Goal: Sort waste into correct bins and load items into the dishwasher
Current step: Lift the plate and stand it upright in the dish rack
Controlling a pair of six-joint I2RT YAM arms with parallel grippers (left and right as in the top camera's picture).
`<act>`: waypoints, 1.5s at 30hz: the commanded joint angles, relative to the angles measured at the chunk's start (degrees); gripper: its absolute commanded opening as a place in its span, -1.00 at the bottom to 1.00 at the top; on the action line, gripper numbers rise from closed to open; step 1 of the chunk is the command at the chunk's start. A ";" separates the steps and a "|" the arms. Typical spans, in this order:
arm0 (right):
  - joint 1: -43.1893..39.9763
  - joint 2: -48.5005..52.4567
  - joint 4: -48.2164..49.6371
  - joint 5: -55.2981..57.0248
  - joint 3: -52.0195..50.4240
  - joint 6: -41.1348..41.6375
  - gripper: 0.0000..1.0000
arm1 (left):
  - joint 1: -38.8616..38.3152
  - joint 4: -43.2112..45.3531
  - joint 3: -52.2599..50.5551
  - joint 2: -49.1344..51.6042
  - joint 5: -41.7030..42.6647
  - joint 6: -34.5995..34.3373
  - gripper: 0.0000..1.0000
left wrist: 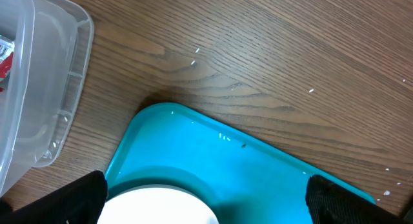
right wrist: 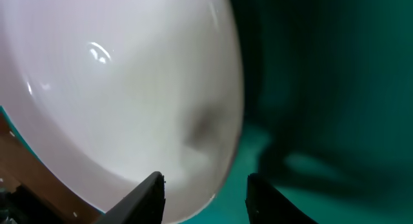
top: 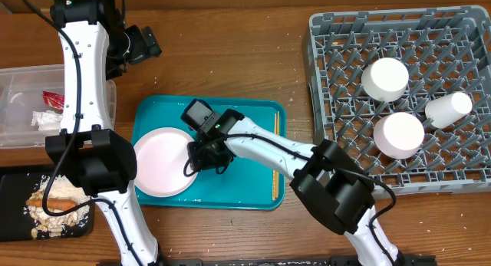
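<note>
Any print on the red wrapper (top: 52, 99) is too small to read.

Clear tub (top: 15, 105), far left: holds the red wrapper + crumpled white tissue (top: 44, 119). Black tray (top: 11, 182), just below the tub: orange-brown sausage stick (top: 55, 197) w/ pale food scraps (top: 65, 215) around it.

Grey dish rack (top: 330, 82), right side: two white bowls, one toward the back (top: 385, 78) and one toward the front (top: 399, 135), both bottom-up among the pegs. Small white cup (top: 449, 110) lies on its side beside them.

Teal tray (top: 253, 113), mid-table: pinkish-white plate (top: 157, 162) on its left half, thin wooden chopsticks (top: 275, 155) along its right edge.

R gripper (right wrist: 203, 195) is low over the plate's right rim. Fingers are parted, one over the plate and one over the tray, w/ the rim between them and not clamped.

L gripper (left wrist: 206, 201) is up near the tray's back-left corner, fingers wide apart, holding nothing.

Surface is a brown wood-grain tabletop (top: 230, 59) w/ a few white specks.
</note>
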 commanded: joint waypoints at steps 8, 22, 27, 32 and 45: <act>0.63 0.72 0.46 -0.61 1.14 0.11 -0.49 | -0.26 -0.02 -0.02 0.00 0.37 -0.42 1.00; -4.83 0.70 -5.51 2.71 1.25 2.95 -0.92 | -0.26 -0.02 -0.02 0.00 0.39 -0.42 1.00; -9.77 0.22 -10.54 5.95 1.25 2.89 -0.92 | -0.26 -0.02 -0.02 0.00 0.39 -0.42 1.00; -13.70 -2.19 -14.27 10.14 1.25 2.82 -0.92 | -0.26 -0.02 -0.02 0.00 0.37 -0.42 1.00; -32.48 -23.65 -18.53 17.46 1.25 -5.01 -0.92 | -0.26 -0.02 -0.02 0.00 0.39 -0.42 1.00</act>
